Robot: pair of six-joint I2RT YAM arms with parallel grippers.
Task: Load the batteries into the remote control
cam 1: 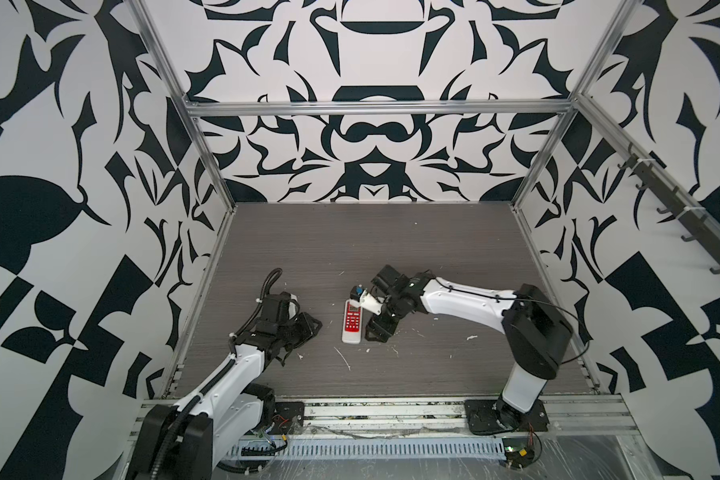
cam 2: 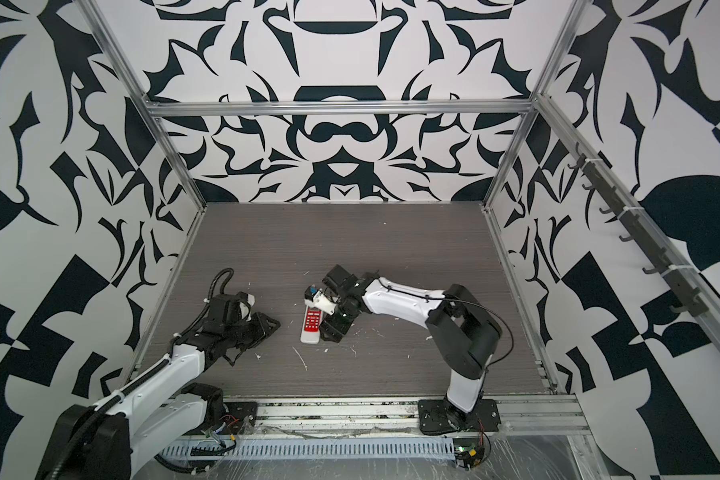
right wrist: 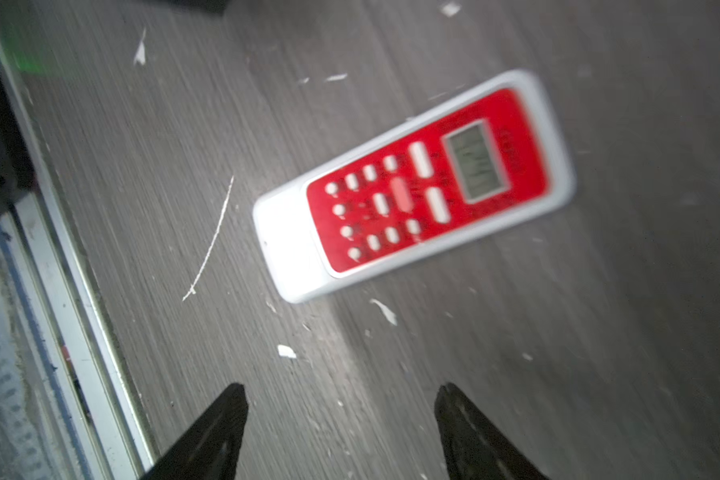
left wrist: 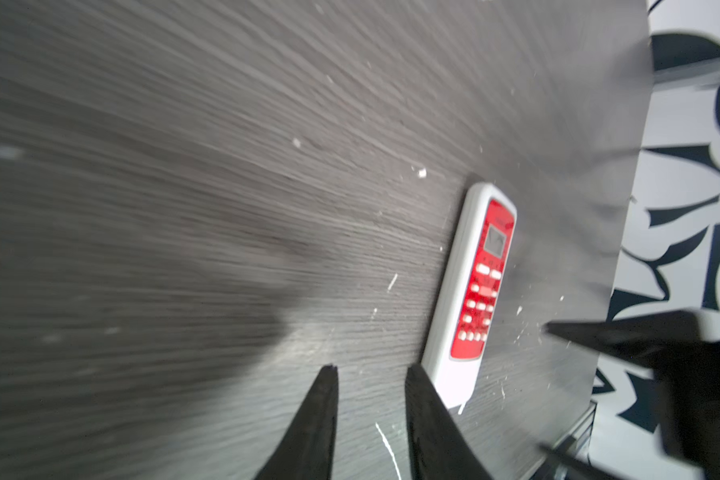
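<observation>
Looking down at the desk point(cam 1: 391, 249), I have the remote point(cam 1: 352, 321) lying flat, red face up, about midway between the two arms. Its long axis runs nearly front to back in both top views, with the far end leaning slightly to the right. The screen end points at the back wall and the plain white end points at the front rail.

My right claw point(cam 1: 376, 337) is just beside the remote's right edge, down by the white end. The right wrist view shows its fingers point(right wrist: 225, 415) spread wide with only bare desk between them, so it is open and holding nothing; the remote point(right wrist: 416, 187) lies ahead of the tips, clear of both.

My left claw point(cam 1: 317, 326) sits to the left of the remote, near it but apart in the top views. In the left wrist view its fingers point(left wrist: 321, 407) stand a narrow gap apart with nothing between them. One finger overlaps the white end of the remote point(left wrist: 470, 286) there; I cannot tell whether they touch.

White scraps point(cam 1: 344, 359) are scattered on the desk around the remote.
</observation>
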